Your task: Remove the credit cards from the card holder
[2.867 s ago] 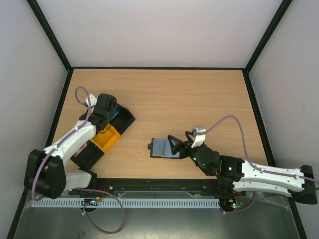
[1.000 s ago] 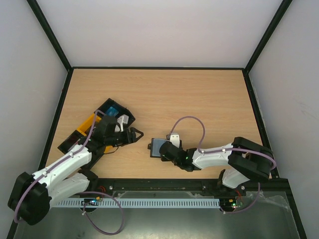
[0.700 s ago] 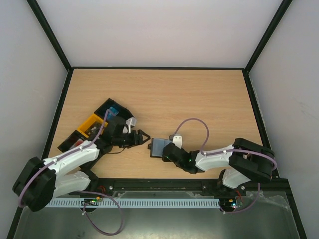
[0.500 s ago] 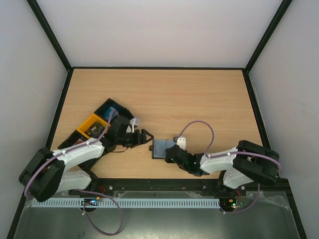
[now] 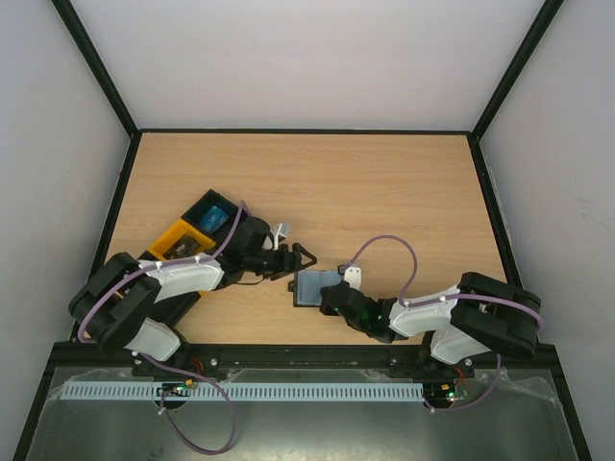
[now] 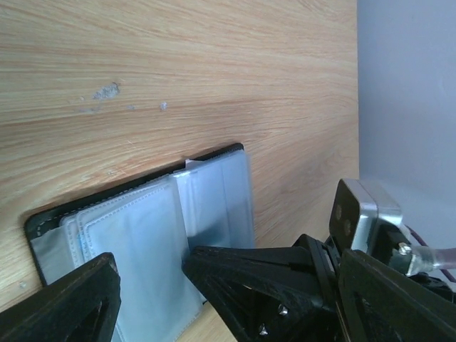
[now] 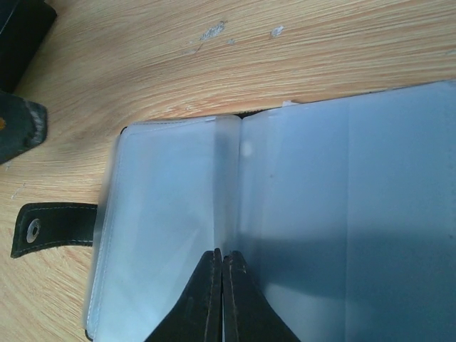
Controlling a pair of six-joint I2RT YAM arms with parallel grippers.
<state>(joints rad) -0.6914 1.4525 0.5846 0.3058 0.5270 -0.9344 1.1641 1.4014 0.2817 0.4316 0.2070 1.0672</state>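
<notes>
The card holder [image 5: 313, 284] lies open on the wood, its grey-blue pockets [image 7: 299, 206] facing up and its snap strap [image 7: 50, 225] pointing left. My right gripper [image 5: 325, 292] is shut, its tips [image 7: 222, 254] resting on the pockets beside the middle fold. Nothing is between its fingers. My left gripper [image 5: 299, 263] stands open just left of the holder's far corner; in its wrist view the holder [image 6: 135, 228] lies ahead of the spread fingers [image 6: 68, 299]. A blue credit card [image 5: 213, 213] lies in the tray. I cannot tell whether the pockets hold cards.
A black-and-orange tray [image 5: 173, 236] sits at the left behind my left arm. A black frame [image 5: 480, 182] borders the table, with white walls beyond. Purple cables loop over both arms. The right wrist's metal camera block [image 6: 365, 214] shows close to my left gripper.
My left arm has swung right from the tray to the holder, its jaws spreading wider. My right gripper has shut and settled onto the holder, which has shifted slightly right.
</notes>
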